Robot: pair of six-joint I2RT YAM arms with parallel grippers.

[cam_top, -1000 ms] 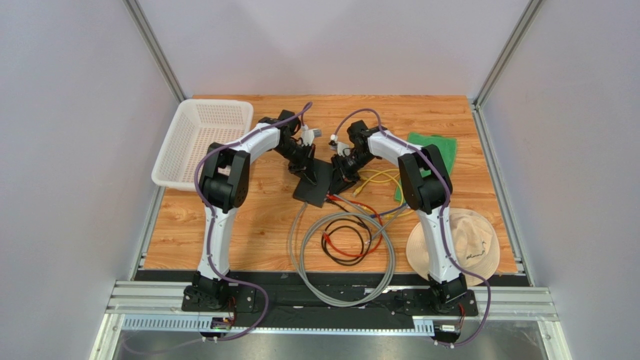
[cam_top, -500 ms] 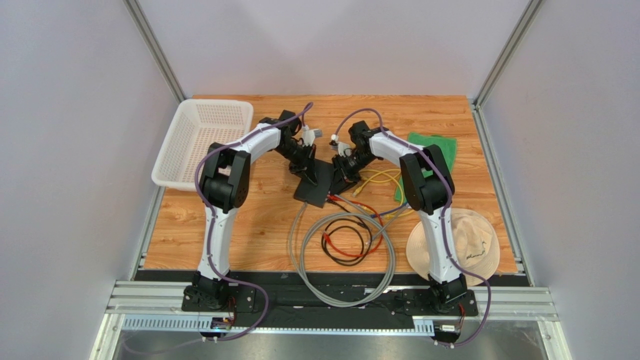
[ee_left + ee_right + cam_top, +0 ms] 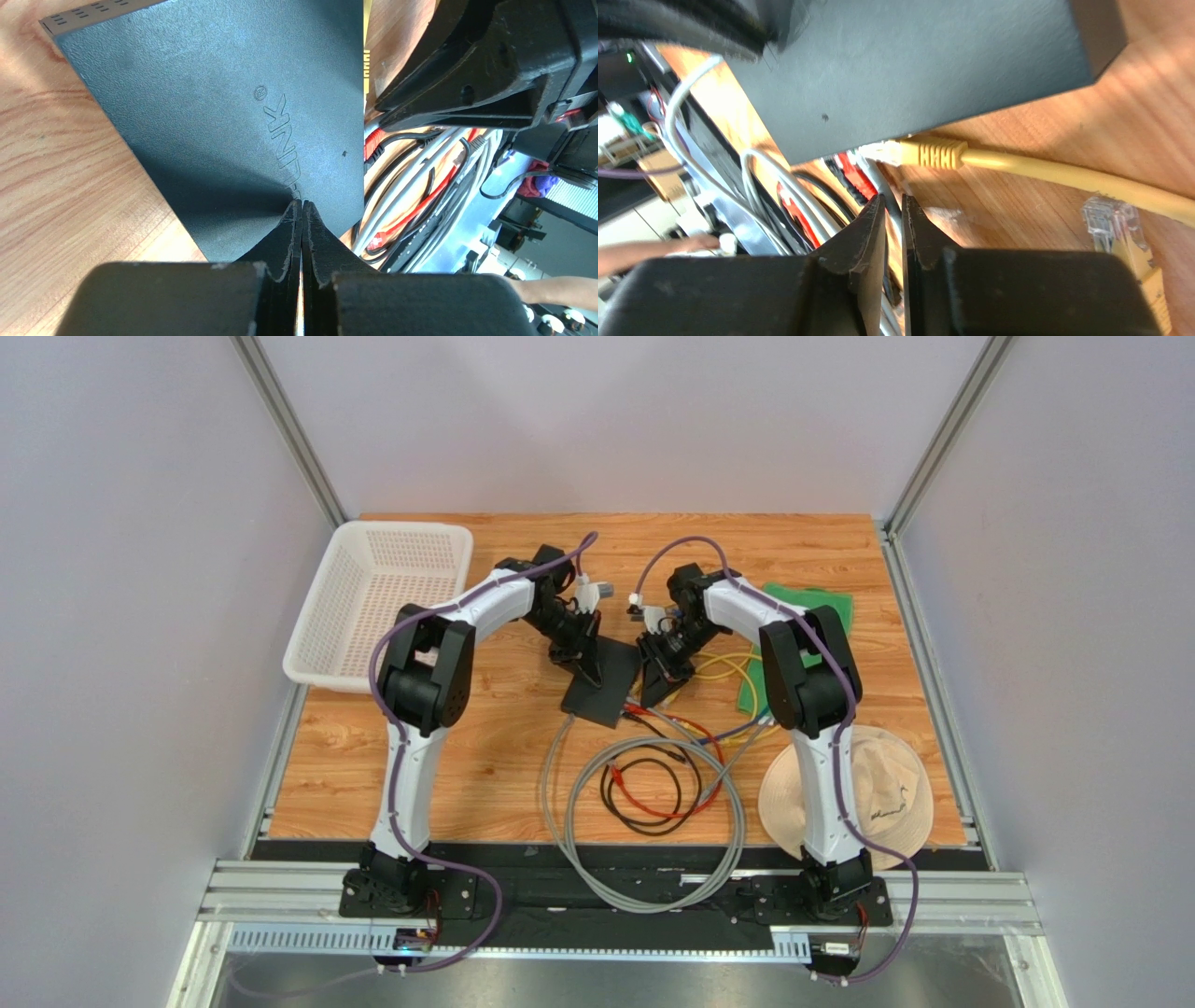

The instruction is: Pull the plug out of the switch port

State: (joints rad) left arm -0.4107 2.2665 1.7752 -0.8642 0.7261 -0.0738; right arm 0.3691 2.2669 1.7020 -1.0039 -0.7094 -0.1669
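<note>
The black switch (image 3: 601, 685) lies mid-table; it fills the left wrist view (image 3: 210, 105) and the top of the right wrist view (image 3: 913, 63). A yellow plug (image 3: 933, 152) on a yellow cable (image 3: 1074, 178) sits with its clear tip at the switch's port edge. Red, grey and black cables also run into that edge. My left gripper (image 3: 302, 204) is shut, its tips resting on the switch's top; it also shows in the top view (image 3: 579, 647). My right gripper (image 3: 892, 199) is shut to a thin slit just below the yellow plug, holding nothing I can see; it also shows in the top view (image 3: 659, 655).
Loops of grey, black and red cable (image 3: 652, 798) lie in front of the switch. A loose yellow plug (image 3: 1123, 234) lies on the wood. A white basket (image 3: 376, 602) stands at the back left, a green cloth (image 3: 814, 616) at the back right, a beige hat (image 3: 849, 791) at the front right.
Both grippers have moved a little to the right, and the switch has slid and turned slightly rightward with them. The cable loops have shifted too.
</note>
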